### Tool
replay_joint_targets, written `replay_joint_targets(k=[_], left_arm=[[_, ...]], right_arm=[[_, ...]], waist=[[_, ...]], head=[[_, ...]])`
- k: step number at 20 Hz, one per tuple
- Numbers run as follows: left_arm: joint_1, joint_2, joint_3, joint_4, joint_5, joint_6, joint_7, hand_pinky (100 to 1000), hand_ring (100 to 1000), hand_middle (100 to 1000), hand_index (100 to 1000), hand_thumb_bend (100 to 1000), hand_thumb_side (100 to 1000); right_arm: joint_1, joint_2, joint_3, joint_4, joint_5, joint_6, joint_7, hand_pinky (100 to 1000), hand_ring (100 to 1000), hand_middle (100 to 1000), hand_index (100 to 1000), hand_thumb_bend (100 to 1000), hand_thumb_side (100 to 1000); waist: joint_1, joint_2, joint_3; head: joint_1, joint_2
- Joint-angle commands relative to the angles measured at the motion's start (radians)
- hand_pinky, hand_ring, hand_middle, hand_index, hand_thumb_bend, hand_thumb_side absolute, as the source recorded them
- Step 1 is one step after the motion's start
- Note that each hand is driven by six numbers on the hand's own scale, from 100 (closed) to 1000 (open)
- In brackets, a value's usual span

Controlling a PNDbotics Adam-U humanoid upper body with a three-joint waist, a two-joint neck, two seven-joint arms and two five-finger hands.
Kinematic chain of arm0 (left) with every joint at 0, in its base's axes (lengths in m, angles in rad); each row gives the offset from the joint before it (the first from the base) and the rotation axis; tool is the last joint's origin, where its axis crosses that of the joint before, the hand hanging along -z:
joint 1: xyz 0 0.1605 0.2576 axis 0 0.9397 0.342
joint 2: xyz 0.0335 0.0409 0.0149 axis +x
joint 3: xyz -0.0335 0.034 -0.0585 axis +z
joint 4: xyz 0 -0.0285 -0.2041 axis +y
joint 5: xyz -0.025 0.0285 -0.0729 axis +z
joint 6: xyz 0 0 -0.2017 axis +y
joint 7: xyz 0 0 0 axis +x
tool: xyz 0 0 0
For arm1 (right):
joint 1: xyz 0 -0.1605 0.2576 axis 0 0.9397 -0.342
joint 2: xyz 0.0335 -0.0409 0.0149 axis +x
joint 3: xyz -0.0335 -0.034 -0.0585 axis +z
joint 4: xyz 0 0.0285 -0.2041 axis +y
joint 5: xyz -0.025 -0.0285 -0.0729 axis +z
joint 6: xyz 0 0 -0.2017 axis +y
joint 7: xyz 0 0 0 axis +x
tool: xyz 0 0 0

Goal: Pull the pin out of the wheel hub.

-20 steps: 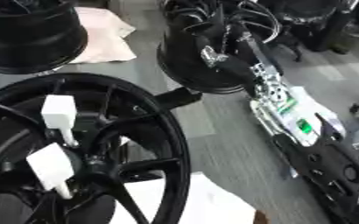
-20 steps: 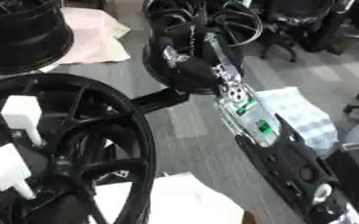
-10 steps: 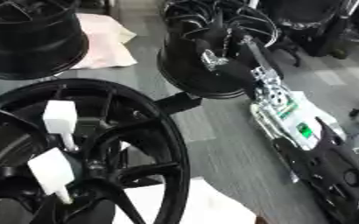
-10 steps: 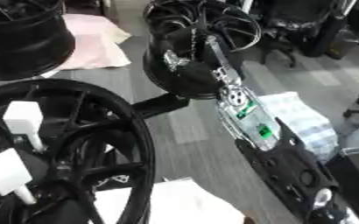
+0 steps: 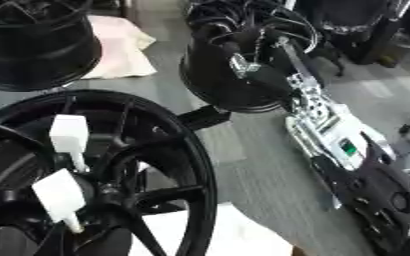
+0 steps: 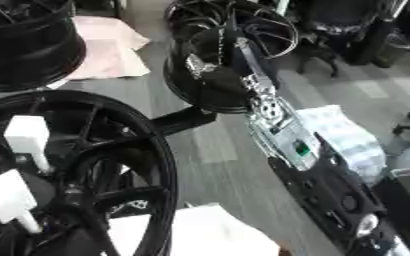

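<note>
A large black wheel hub (image 5: 112, 170) was seen filling the lower left of the frame, its spokes running in toward the centre. Two white block-headed pins were seen standing in it: an upper pin (image 5: 68, 136) at the left of the frame and a lower pin (image 5: 60, 196) below it, near the centre of the spokes. Neither pin was touched by a hand.

The right arm (image 5: 348, 155) was seen entering from the lower right corner and stretching diagonally toward the upper centre, silver and white along its forearm and black nearer the corner. The right hand (image 5: 243, 65) was found at the upper centre, well apart from both pins and in front of a second black wheel (image 5: 217, 90) lying beyond the hub. The hand showed only as dark shapes with a silver part against that dark wheel, so it could not be told whether its fingers were spread, pressed together or pinching anything.

A third black wheel (image 5: 33, 45) was seen in the upper left corner, with a pale cloth (image 5: 125, 47) just beside it. A white sheet (image 5: 243, 235) lay at the bottom centre, partly under the hub's rim. The left hand was shown in neither view.
</note>
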Motion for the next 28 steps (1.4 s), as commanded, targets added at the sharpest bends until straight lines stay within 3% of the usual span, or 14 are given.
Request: replay_joint_targets(k=[1,8,12,15,18,19,25,28], left_arm=[[0.002,0.033,0.003,-0.052,0.012,-0.007,-0.002,873,786,758,896,269,793],[0.165,0.035,0.007,-0.427,0.143,-0.074,0.047,860,764,731,862,259,744],[0.275,0.014,0.004,-0.702,0.197,-0.100,0.138,857,759,729,855,269,707],[0.330,-0.011,-0.010,-0.860,0.213,-0.080,0.232,856,757,728,856,271,695],[0.344,-0.020,-0.013,-0.917,0.211,-0.056,0.272,852,749,723,863,266,689],[0.337,-0.037,-0.015,-0.939,0.220,-0.062,0.286,852,747,721,863,264,690],[0.333,-0.184,-0.075,-0.994,0.313,-0.153,0.351,846,742,715,863,269,692],[0.335,-0.212,-0.089,-0.994,0.350,-0.195,0.333,846,741,714,863,269,696]], right_arm=[[-0.014,-0.023,-0.012,-0.020,0.010,-0.001,-0.002,715,661,558,624,261,186],[-0.020,-0.022,-0.019,-0.029,0.009,-0.004,-0.008,715,660,558,623,268,180],[-0.022,-0.020,-0.021,-0.037,0.007,-0.004,-0.012,715,660,558,623,270,177],[-0.024,-0.017,-0.022,-0.042,0.006,-0.004,-0.015,715,660,558,623,272,175],[-0.026,-0.015,-0.020,-0.046,0.006,-0.005,-0.015,715,660,558,623,281,169],[-0.029,-0.008,-0.019,-0.051,0.005,-0.006,-0.015,715,660,558,623,283,168],[-0.032,0.004,-0.023,-0.070,0.010,-0.008,-0.023,714,658,557,623,297,160],[-0.034,0.005,-0.022,-0.076,0.012,-0.007,-0.026,714,658,557,623,302,157]], waist=[[0.004,-0.016,0.005],[-0.017,-0.007,0.018],[-0.035,-0.004,0.028],[-0.045,-0.004,0.032],[-0.051,-0.007,0.028],[-0.063,-0.010,0.024],[-0.095,-0.020,0.017],[-0.103,-0.023,0.016]], head=[[0.013,0.003],[0.105,0.075],[0.137,0.083],[0.149,0.084],[0.157,0.085],[0.164,0.087],[0.135,0.088],[0.111,0.081]])
